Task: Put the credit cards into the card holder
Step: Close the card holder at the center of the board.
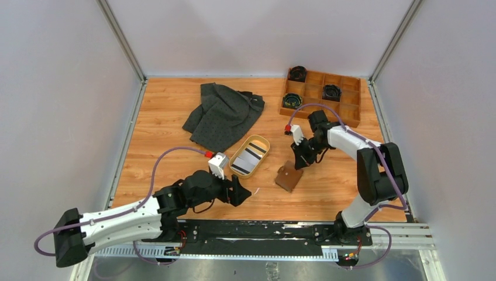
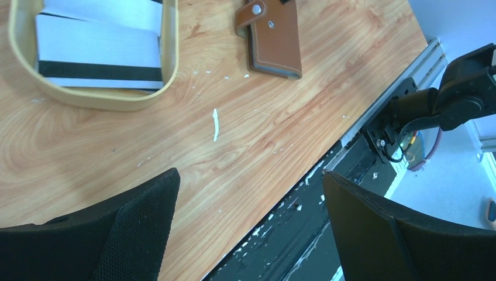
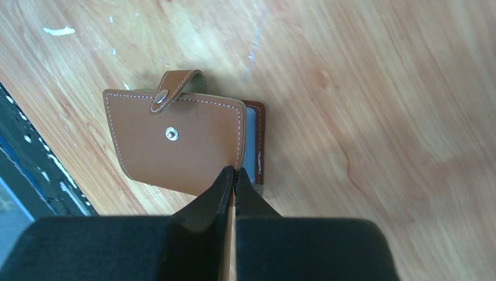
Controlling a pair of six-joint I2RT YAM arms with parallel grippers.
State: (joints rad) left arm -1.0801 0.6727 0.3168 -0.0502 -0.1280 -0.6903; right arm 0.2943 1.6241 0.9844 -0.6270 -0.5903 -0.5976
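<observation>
So far: by my reckoning the job is barely begun; none of the cards I can see has reached the holder.
Left gripper (image 1: 238, 191): jaws wide apart, holding nothing, hanging low over the bare wood near the front edge of the table, just short of the tray.
Tan oval tray (image 2: 171, 47): sits left of the holder, with the credit cards (image 2: 96, 52) lying flat inside it, white ones with dark stripes on top.
Card holder (image 3: 175, 146): lies on the table right of the tray, folded over, its snap strap undone and curling up loose.
Right gripper (image 3: 234, 175): fingers pressed together, tips right at the free edge of the holder's cover; I cannot tell whether any leather is caught between them.
Left to do: my guess is open the cover, then fetch each card across and slide it in.
</observation>
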